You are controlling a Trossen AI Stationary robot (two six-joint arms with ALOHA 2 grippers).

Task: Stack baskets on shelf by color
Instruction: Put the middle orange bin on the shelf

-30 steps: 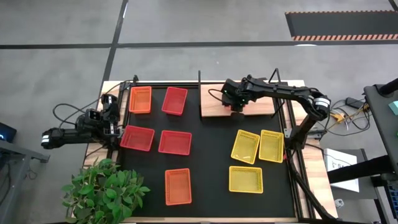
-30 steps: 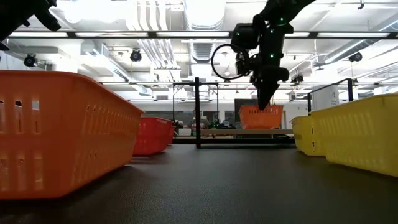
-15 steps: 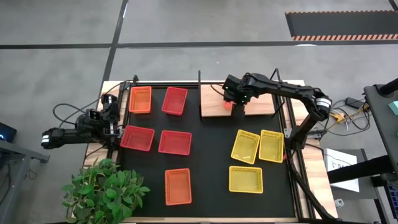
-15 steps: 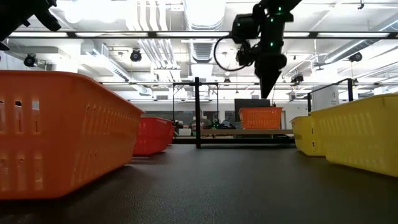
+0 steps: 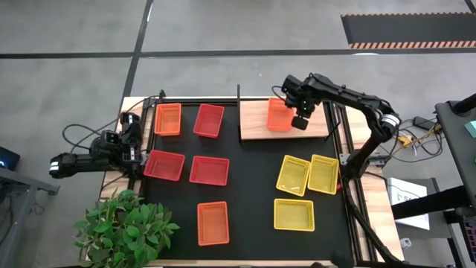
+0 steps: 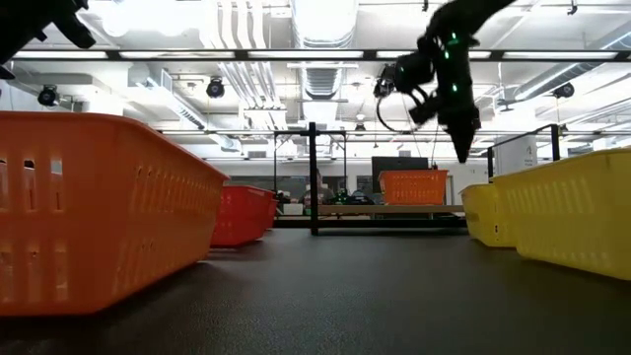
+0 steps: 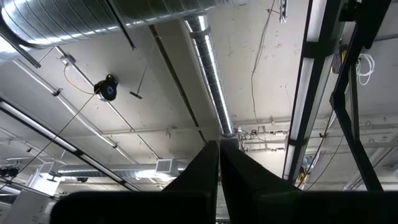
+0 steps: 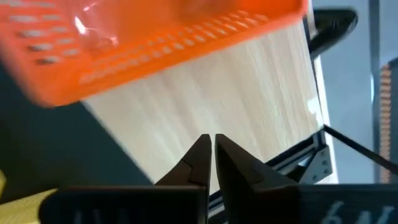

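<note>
With my right gripper [image 5: 300,121] empty and closed upper centre, I judge each orange basket [image 5: 280,115] light, flexible; grip its rim.

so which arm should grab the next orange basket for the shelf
Probably the left. The left gripper waits at the table's left edge beside the orange basket. The right gripper hangs over the shelf, next to the orange basket on the shelf, with the other orange baskets off to its left.
</note>
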